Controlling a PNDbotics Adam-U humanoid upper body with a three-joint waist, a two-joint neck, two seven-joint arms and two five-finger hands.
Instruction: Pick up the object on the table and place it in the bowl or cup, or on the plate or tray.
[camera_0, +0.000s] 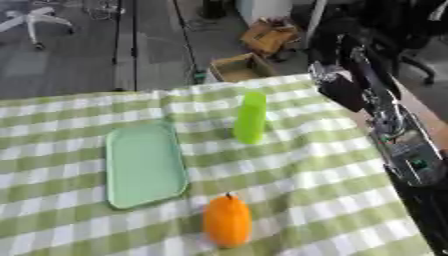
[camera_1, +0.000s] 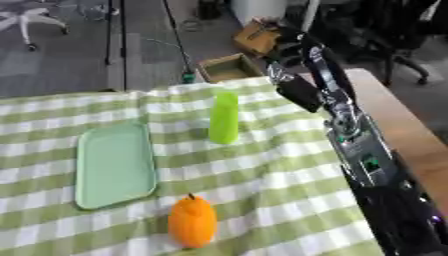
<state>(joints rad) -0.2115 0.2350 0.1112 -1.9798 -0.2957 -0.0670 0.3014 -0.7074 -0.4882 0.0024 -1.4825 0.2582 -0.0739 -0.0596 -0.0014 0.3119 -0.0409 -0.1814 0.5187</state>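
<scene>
Left eye view
Cloth: a green-and-white checked tablecloth (camera_0: 332, 190) covers the table, lying askew in the picture.
Tray: a pale green tray (camera_0: 144, 165), rounded at the corners, lies flat on the cloth left of centre, nothing on it.
Cup: a tall lime-green cup (camera_0: 250, 118) stands upright just right of the tray's far end, apart from it.
Orange object: an orange fruit-shaped thing (camera_0: 227, 221) with a small dark stem stands on the cloth near the lower edge, just off the tray's near right corner and not touching it.
Right arm: a black and silver arm (camera_0: 398, 135) comes down the right side along the table's edge.
Right hand: the hand (camera_0: 339, 90) shows as a dark shape above the far right part of the cloth, well apart from the orange object; I cannot tell how its fingers stand.

Right eye view
Table edge: bare wooden tabletop (camera_1: 411, 135) shows to the right of the cloth, beyond the arm.
Boxes: cardboard boxes (camera_1: 226, 66) sit on the grey floor behind the table.
Right hand: again dark and blurred, holding nothing that can be made out.
Left hand: shows in neither view.
</scene>
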